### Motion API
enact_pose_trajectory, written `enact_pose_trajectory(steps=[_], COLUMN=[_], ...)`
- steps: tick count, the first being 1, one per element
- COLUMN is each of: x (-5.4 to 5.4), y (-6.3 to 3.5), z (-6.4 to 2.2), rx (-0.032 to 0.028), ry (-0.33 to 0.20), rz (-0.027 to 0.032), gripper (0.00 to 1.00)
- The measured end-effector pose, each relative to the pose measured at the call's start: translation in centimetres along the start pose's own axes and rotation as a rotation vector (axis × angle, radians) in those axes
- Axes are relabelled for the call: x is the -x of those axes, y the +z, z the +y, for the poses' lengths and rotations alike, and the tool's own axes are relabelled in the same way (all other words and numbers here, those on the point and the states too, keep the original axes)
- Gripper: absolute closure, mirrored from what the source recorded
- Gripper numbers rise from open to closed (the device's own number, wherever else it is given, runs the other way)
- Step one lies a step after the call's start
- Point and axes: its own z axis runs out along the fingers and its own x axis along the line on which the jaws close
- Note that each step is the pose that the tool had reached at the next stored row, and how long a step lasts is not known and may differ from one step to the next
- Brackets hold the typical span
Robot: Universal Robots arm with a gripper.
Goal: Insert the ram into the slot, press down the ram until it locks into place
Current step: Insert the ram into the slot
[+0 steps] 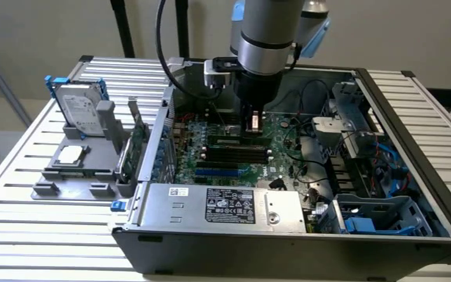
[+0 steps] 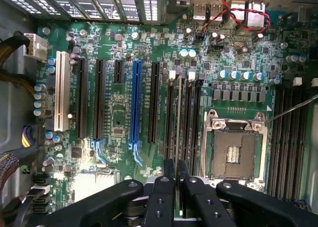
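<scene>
**Tool state.** In the wrist view the gripper (image 2: 174, 175) has its two fingers pressed together on the ram (image 2: 179, 118). They pinch it by its thin faces, so it is seen edge-on as a narrow strip. Holding it by the faces keeps the contact edge free and pointing at the board.

**Position of the part.** The ram lies parallel to the memory slots (image 2: 170, 120) and directly over their bank, between the blue connector (image 2: 135, 103) and the CPU socket (image 2: 233, 155). This alignment suits a straight descent into one socket. Whether the edge has entered that socket cannot be told. The white end latches (image 2: 172, 74) appear to stand open.

**View comparison.** The exterior view shows the gripper (image 1: 252, 124) in the upper centre of the frame, hanging upright inside the open case (image 1: 288, 247). The memory slots (image 1: 237, 155) sit just below it at frame centre. A hard drive (image 1: 80, 111) stands in a holder at the exterior view's left. This view gives the arm's vertical posture, while the wrist view gives lateral alignment and the grip itself.
</scene>
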Motion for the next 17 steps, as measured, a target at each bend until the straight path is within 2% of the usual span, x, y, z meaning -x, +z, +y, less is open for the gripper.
enact_pose_trajectory(steps=[4, 11, 17], x=[0.0, 0.0, 0.0], y=[0.73, 1.84, 2.01], z=[0.00, 0.17, 0.22], rx=[-0.0034, -0.0133, -0.0146], ry=[0.000, 0.000, 0.000], rz=[0.0002, 0.0004, 0.0008], gripper=[0.87, 0.87, 0.87])
